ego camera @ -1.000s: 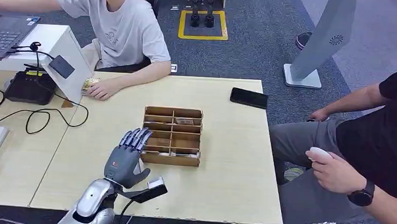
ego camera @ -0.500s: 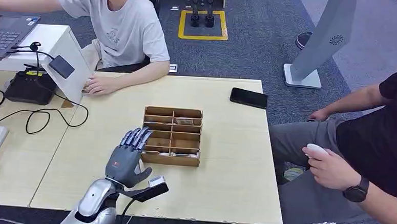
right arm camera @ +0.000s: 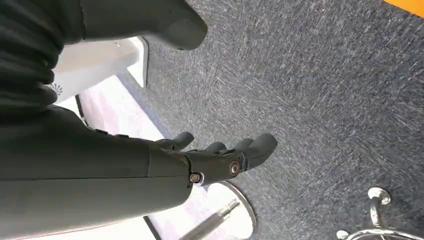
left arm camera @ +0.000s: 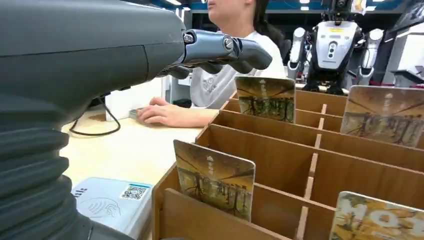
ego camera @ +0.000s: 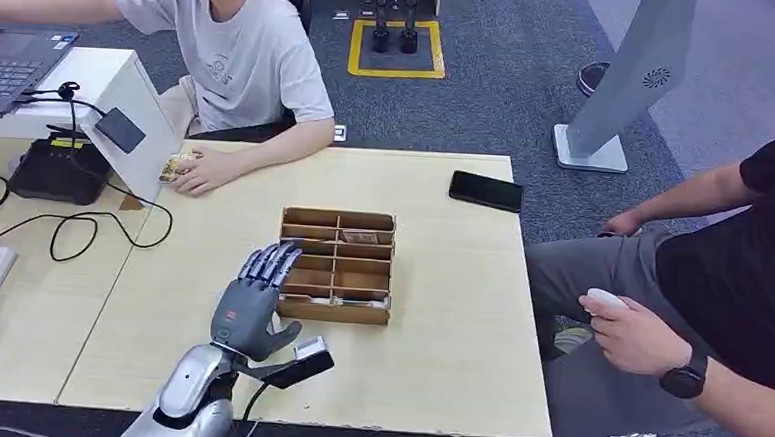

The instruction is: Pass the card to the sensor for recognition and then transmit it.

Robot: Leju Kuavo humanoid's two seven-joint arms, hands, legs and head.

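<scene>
A wooden compartment box [ego camera: 337,266] stands mid-table with several picture cards upright in its slots. In the left wrist view the nearest card [left arm camera: 214,179] leans in the front-row slot, and others [left arm camera: 265,98] stand further back. My left hand [ego camera: 254,307] hovers at the box's near-left corner, fingers [left arm camera: 227,49] stretched out over the slots, holding nothing. A small white card sensor [left arm camera: 112,202] with a QR label lies on the table beside the box, under my wrist [ego camera: 306,351]. My right hand [right arm camera: 220,160] hangs over grey carpet, fingers loosely extended and empty.
A black phone [ego camera: 486,191] lies at the table's far right. A person across the table rests a hand [ego camera: 201,172] near a white stand [ego camera: 119,114]; a black device [ego camera: 58,171] and cables sit left. Another person [ego camera: 720,286] sits right, holding a white mouse [ego camera: 605,300].
My left hand has crept slightly forward and right, toward the box. The seated person's hand with the mouse has shifted left and down a little.
</scene>
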